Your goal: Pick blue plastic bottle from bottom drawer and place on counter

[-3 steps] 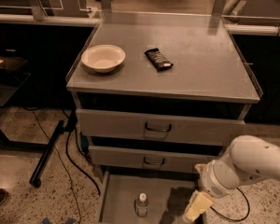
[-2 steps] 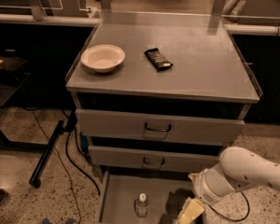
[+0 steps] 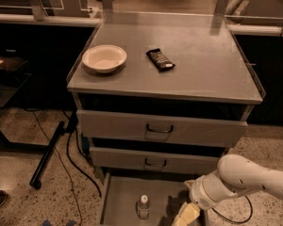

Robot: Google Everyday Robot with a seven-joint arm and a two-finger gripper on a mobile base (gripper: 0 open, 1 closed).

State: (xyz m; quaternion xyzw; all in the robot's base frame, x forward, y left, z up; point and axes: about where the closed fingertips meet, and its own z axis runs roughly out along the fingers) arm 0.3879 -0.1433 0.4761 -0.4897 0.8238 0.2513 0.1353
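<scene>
The gripper (image 3: pixel 186 215) is cut off at the bottom edge; open or closed, cannot tell. The bottle (image 3: pixel 143 207) stands clear at its 9 o'clock in the drawer (image 3: pixel 120 197).

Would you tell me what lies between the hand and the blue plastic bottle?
Only bare, shadowed floor of the bottom drawer, in the camera view; the hand hangs at the drawer's right, the blue plastic bottle stands mid-drawer.

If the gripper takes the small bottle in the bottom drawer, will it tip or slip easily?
The bottle stands upright and looks narrow, so a side bump would probably tip it, and it might then roll on the flat drawer floor. It seems to be thin plastic, so likely light. The gripper hangs beside it, not touching.
</scene>
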